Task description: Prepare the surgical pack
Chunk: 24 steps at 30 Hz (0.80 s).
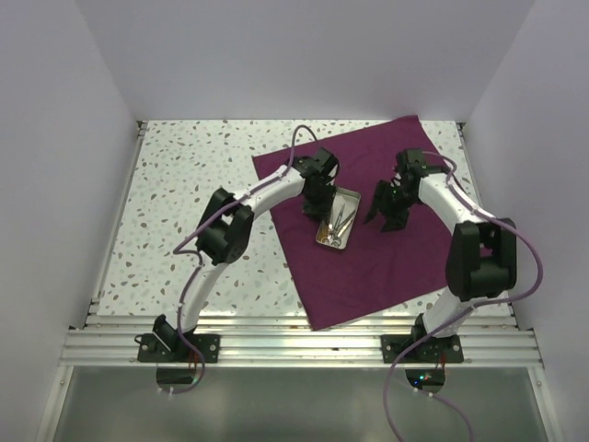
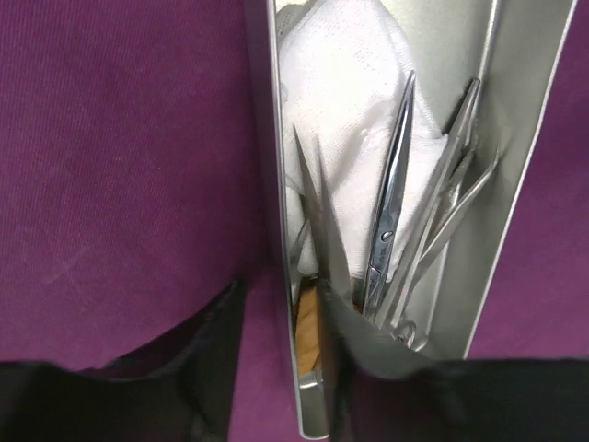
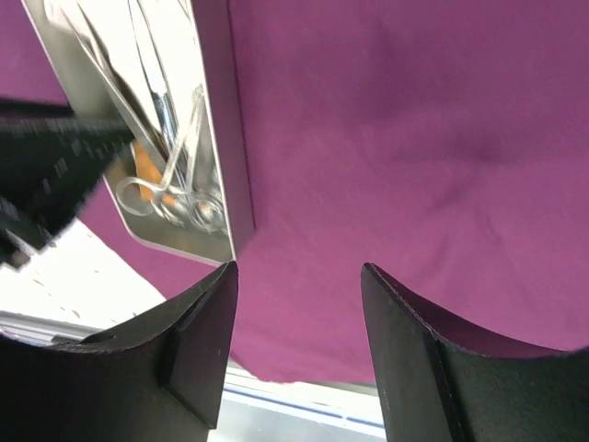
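Observation:
The plum-purple cloth (image 1: 396,267) lies spread flat on the table. The steel tray (image 1: 352,221) rests on it, holding white pads (image 2: 350,101), steel scissors-like instruments (image 2: 391,203) and an orange strip (image 2: 308,331). My left gripper (image 1: 322,204) is open at the tray's left side. In the left wrist view the gripper (image 2: 281,359) straddles the tray's left wall (image 2: 276,184), one finger (image 2: 216,359) outside and apart from it, the other inside. My right gripper (image 1: 385,219) is open and empty over the cloth (image 3: 414,138), just right of the tray (image 3: 212,138).
The speckled white table (image 1: 184,184) shows left of the cloth. White walls close in the left, right and back sides. Aluminium rails (image 1: 294,336) run along the front edge by the arm bases. The cloth's near corner reaches those rails.

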Each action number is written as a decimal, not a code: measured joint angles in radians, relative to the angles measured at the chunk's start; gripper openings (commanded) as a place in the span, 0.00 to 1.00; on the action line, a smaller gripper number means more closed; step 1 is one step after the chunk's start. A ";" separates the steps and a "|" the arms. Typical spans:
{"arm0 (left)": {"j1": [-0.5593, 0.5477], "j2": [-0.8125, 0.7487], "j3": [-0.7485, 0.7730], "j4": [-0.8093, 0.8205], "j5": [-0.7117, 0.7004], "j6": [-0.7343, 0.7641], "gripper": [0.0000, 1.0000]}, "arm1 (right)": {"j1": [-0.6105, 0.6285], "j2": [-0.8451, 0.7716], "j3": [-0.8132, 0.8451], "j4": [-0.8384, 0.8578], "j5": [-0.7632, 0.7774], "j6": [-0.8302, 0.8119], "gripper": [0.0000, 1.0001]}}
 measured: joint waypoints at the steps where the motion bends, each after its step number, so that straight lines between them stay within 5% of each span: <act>1: 0.000 0.000 0.000 -0.001 0.000 0.002 0.51 | 0.006 0.033 0.023 0.000 0.000 0.000 0.58; 9: 0.027 -0.060 -0.055 -0.003 -0.045 0.032 0.55 | 0.056 0.273 0.245 -0.008 0.011 0.013 0.52; 24: 0.290 -0.110 -0.079 0.082 -0.004 0.076 0.51 | 0.122 0.485 0.481 -0.086 0.045 0.086 0.45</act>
